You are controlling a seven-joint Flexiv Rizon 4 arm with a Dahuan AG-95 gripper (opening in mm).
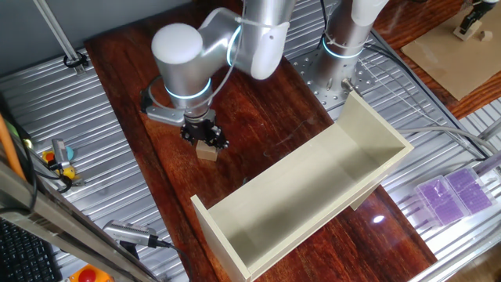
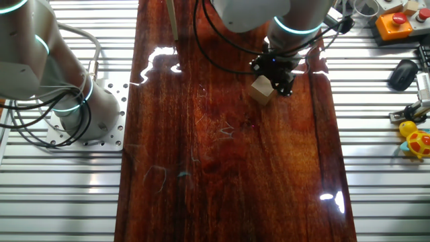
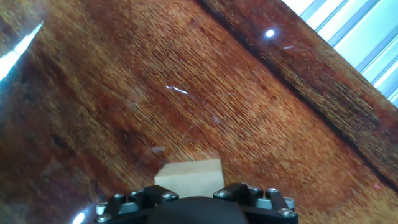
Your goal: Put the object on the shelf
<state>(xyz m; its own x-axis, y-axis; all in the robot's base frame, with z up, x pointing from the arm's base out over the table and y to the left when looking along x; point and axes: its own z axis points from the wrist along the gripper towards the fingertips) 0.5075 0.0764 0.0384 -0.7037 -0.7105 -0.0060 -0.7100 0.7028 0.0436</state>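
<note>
The object, a small light tan wooden cube (image 1: 207, 150), sits between the fingertips of my gripper (image 1: 205, 141) over the dark wooden table (image 1: 258, 117), at its left part. The jaws are closed on its sides. In the other fixed view the cube (image 2: 262, 90) hangs slightly tilted under the gripper (image 2: 274, 79). In the hand view the cube (image 3: 188, 177) fills the gap just past the black finger mounts. The shelf (image 1: 376, 133), a long cream-white open box, lies to the right of the gripper, with its opening facing up and toward the camera.
A second arm's base (image 1: 344, 39) stands behind the shelf and shows in the other fixed view (image 2: 67, 101). A pale wooden board (image 1: 462, 55) lies at the far right. A purple box (image 1: 454, 192) and hand tools (image 1: 133, 233) lie on the metal surround. A yellow toy (image 2: 416, 140) and a mouse (image 2: 403, 74) lie off the table.
</note>
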